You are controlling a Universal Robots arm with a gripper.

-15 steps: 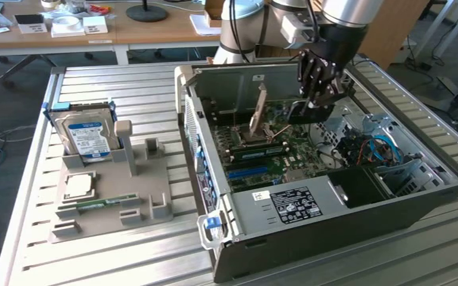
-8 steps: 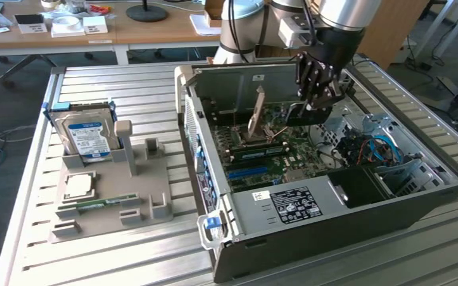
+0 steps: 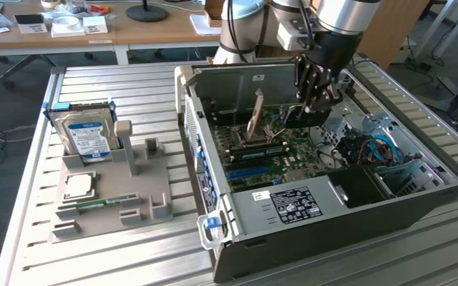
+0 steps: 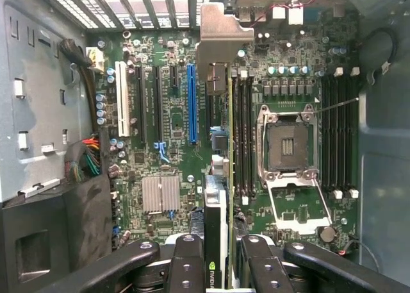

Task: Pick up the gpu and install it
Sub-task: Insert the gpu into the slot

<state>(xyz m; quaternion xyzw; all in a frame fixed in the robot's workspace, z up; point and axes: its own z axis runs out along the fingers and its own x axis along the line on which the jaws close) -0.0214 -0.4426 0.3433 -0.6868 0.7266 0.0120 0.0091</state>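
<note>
The gpu [image 4: 216, 206] stands on edge between my fingers, its grey metal end bracket [image 4: 218, 33] pointing at the case's vented rear wall. My gripper [image 4: 218, 248] is shut on the gpu, one finger [image 4: 188, 258] on each flat side. The card hangs just over the green motherboard [image 4: 160, 158], beside the long blue slot [image 4: 192, 104] and the black memory slots. In the exterior view the gripper [image 3: 309, 112] reaches down into the open computer case [image 3: 324, 208], and the gpu [image 3: 255, 119] stands upright over the board. Whether its lower edge sits in a slot I cannot tell.
An empty processor socket [image 4: 286, 145] and a small silver heatsink [image 4: 161, 193] lie on the board, with cable bundles [image 4: 86, 158] by the case wall. On the exterior view's left, a grey tray [image 3: 145, 196] holds a hard drive [image 3: 86, 134], a processor [image 3: 79, 185] and a memory stick [image 3: 102, 204].
</note>
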